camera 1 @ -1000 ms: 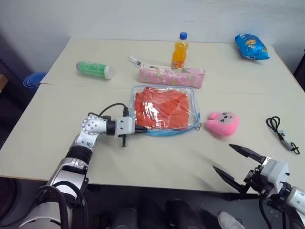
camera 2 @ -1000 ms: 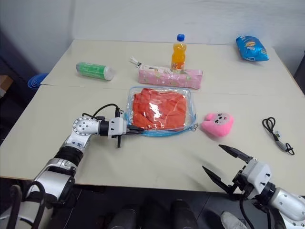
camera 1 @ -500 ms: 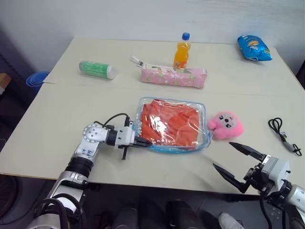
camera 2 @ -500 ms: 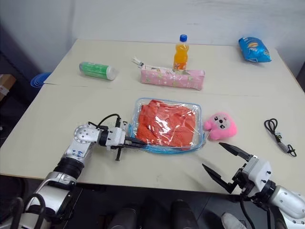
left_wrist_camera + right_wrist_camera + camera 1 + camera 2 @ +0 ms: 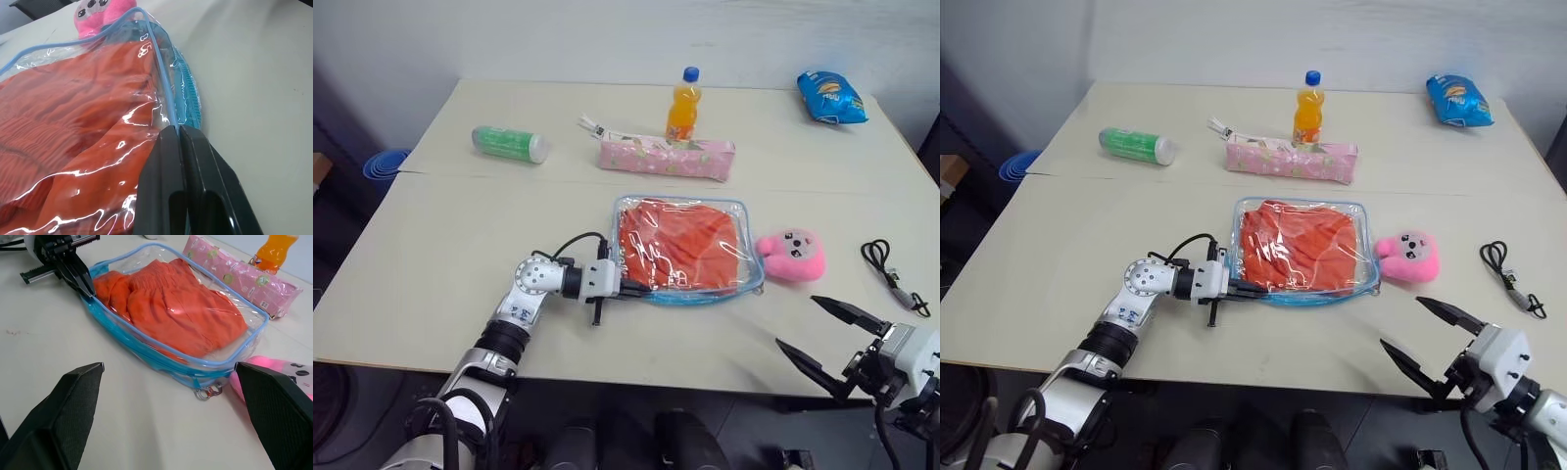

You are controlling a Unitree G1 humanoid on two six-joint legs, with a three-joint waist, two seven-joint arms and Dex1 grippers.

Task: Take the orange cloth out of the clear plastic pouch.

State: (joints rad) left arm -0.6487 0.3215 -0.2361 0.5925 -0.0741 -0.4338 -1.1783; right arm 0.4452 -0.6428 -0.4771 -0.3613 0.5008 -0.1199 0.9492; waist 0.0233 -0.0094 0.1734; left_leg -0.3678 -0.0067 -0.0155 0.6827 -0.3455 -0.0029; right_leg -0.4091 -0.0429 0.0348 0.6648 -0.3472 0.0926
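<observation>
We see the left arm stretched across the table [image 5: 431, 264], its forearm low over the surface and the wrist bent so that the left gripper [image 5: 636, 290] points sideways toward the robot's right, almost level. Its two black fingers [image 5: 168, 161] are pressed together on the near left corner of the clear plastic pouch [image 5: 749, 269], pinching the blue trimmed edge there. The pouch lies flat in the middle of the table, and the orange cloth [image 5: 680, 245] is fully inside it, wrinkled and filling nearly the whole pouch.

The right arm is held at the near right edge of the table, away from the pouch. The right gripper [image 5: 830, 341] points mostly to the left and a little forward, and its fingers stand wide apart with nothing between them.

The pink plush toy [image 5: 793, 255] touches the right side of the pouch. Behind the pouch lies the pink floral pencil case [image 5: 666, 157], with the orange drink bottle [image 5: 682, 104] upright just behind it.
</observation>
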